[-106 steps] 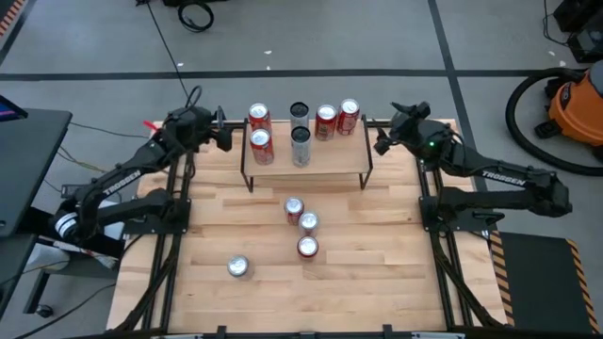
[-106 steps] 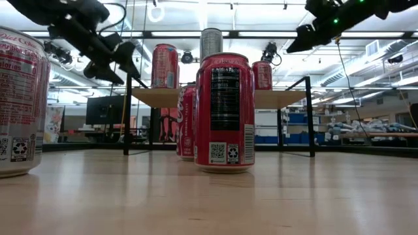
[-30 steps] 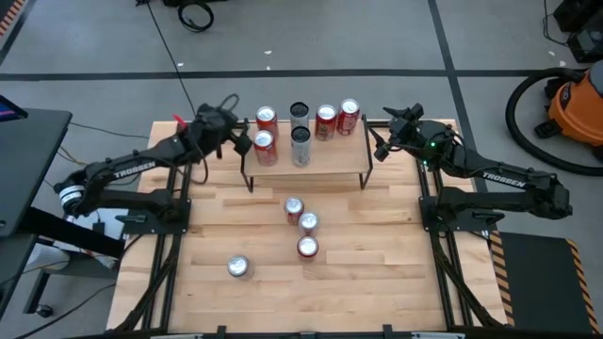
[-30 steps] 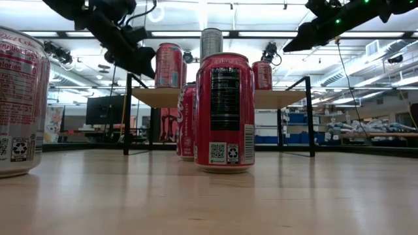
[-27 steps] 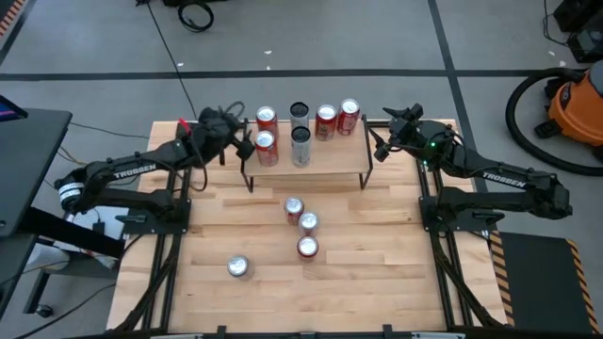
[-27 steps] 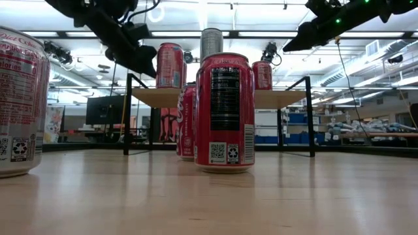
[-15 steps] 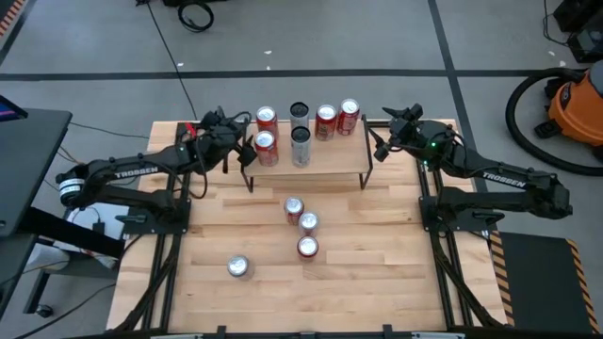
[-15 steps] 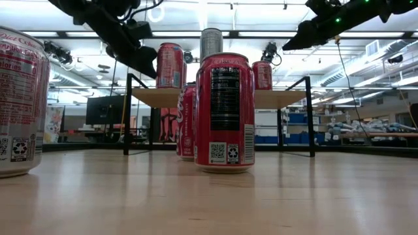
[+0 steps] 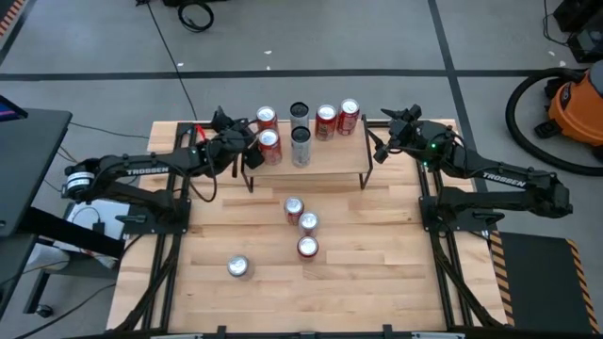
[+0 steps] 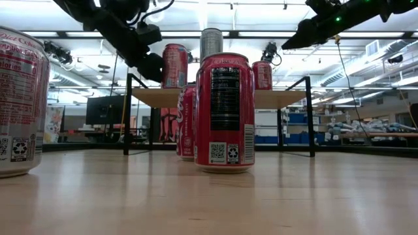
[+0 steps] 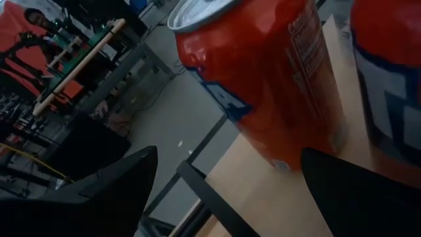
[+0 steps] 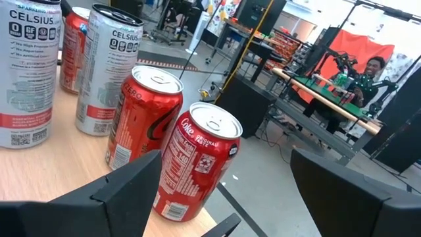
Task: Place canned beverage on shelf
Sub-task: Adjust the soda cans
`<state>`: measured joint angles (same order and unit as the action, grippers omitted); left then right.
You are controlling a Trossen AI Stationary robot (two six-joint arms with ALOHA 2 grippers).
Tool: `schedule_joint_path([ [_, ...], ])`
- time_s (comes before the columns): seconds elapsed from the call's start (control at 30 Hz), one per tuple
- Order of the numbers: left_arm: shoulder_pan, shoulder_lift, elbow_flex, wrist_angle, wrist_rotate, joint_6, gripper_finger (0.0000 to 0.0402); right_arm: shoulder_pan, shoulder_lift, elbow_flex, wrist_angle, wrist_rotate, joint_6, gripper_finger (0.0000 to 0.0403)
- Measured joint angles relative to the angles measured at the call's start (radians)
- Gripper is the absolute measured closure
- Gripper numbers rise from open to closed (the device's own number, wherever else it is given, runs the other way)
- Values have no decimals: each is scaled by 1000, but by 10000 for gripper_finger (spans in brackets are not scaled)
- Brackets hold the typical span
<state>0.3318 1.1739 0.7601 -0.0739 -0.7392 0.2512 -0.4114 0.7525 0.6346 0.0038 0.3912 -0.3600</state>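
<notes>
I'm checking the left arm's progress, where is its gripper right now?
In the high view the left gripper hovers, open, at the shelf's left end, right beside the nearer red can standing there.

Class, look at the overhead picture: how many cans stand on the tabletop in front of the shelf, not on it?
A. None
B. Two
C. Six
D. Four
D: three cans cluster mid-table and a fourth stands apart nearer the left front; the other six are on the shelf.
</notes>
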Motion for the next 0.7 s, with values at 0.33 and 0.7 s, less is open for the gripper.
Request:
schedule_joint_path([
  [0.33,1,0,0,64,27,91,17,0,0,0,0,0,-1,55],
  [0.7,20,4,0,96,112,113,17,0,0,0,1,0,-1,55],
])
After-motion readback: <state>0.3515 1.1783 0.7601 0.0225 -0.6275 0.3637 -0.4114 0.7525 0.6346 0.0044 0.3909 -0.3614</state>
